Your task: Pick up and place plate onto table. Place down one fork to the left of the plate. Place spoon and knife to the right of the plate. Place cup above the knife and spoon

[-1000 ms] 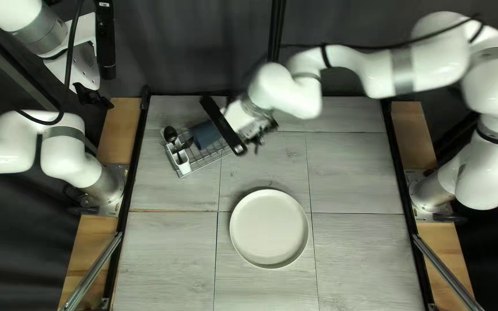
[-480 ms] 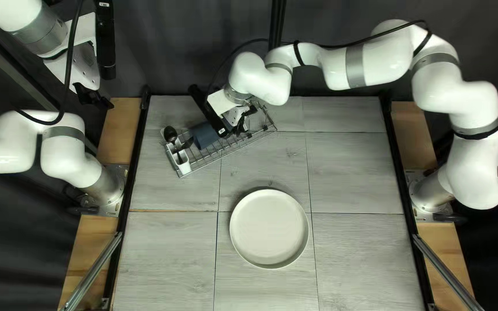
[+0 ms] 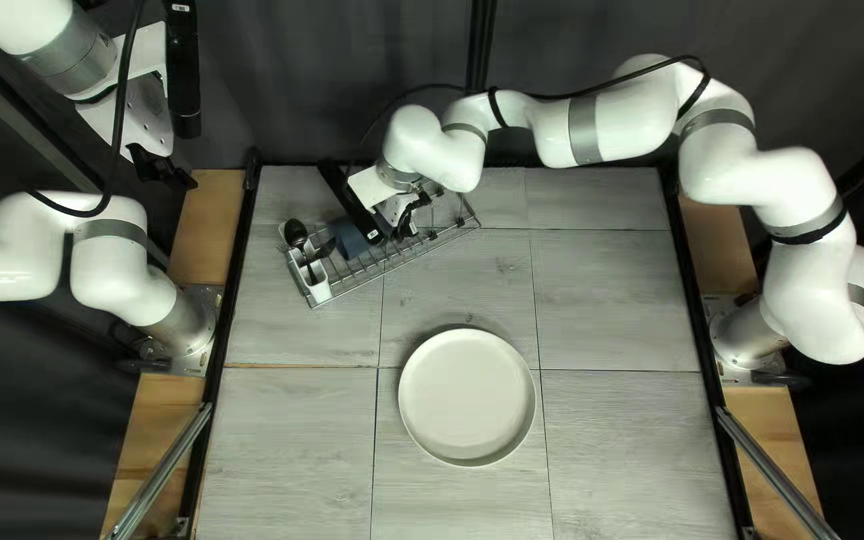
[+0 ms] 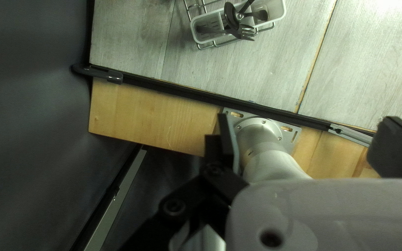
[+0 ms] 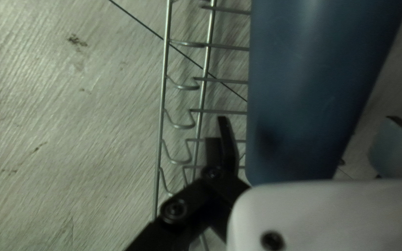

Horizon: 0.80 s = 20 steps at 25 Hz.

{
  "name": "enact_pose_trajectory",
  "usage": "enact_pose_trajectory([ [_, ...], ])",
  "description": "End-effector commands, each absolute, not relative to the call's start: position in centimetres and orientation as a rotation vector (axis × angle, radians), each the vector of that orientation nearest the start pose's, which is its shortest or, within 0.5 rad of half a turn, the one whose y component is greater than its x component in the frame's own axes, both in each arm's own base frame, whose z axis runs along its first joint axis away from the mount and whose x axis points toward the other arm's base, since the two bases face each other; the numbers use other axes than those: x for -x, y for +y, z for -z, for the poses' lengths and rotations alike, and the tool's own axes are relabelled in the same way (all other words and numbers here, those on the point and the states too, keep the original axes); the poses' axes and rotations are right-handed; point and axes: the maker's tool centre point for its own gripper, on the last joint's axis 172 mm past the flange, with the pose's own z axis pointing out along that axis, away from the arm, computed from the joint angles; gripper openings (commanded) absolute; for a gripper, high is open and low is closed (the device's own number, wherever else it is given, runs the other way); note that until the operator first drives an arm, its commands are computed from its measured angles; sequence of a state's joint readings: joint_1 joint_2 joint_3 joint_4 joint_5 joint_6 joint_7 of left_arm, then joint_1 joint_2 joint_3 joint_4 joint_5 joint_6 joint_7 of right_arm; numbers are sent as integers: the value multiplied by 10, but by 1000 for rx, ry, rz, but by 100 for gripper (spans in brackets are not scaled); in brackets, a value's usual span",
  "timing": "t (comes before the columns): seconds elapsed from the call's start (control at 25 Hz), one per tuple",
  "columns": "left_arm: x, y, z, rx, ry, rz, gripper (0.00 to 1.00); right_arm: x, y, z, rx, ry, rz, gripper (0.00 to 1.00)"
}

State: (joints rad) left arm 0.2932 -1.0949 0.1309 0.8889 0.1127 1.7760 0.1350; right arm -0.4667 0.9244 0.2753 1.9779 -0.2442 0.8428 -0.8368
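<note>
Flat on the table lies a pale plate (image 3: 467,397), untouched. My right gripper (image 3: 407,222) is over the wire rack, beside the blue cup (image 3: 350,238), which rests in it. In the right wrist view the cup (image 5: 303,93) stands between the spread fingers of my right gripper (image 5: 307,122), with a gap to at least one. My left gripper (image 3: 160,172) hangs beyond the table's far left; in its wrist view my left gripper (image 4: 307,120) is open and empty. A fork (image 4: 244,32) and a dark spoon (image 4: 231,16) sit in the holder; no knife can be made out.
The wire rack (image 3: 430,241) stands at the table's far left, with the white cutlery holder (image 3: 320,291) at its left end. A black rail (image 4: 177,91) edges the table beside my left arm's base (image 4: 259,132).
My right arm has moved a little leftward in the top left view, lowering its gripper to the cup. The left arm, plate and rack have not moved.
</note>
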Motion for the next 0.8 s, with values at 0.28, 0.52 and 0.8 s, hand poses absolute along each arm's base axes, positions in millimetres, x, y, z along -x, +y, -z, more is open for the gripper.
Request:
enact_pose_trajectory([
  [0.28,-148,106,-405,3059,-407,306,100,-714,-214,-50,3078,-1042,300,100],
  [0.52,-148,106,-405,3059,-407,306,100,-710,-209,-83,3142,-1001,333,0],
  [0.8,-148,106,-405,3059,-407,306,100,-675,-177,-162,3219,-933,419,0],
])
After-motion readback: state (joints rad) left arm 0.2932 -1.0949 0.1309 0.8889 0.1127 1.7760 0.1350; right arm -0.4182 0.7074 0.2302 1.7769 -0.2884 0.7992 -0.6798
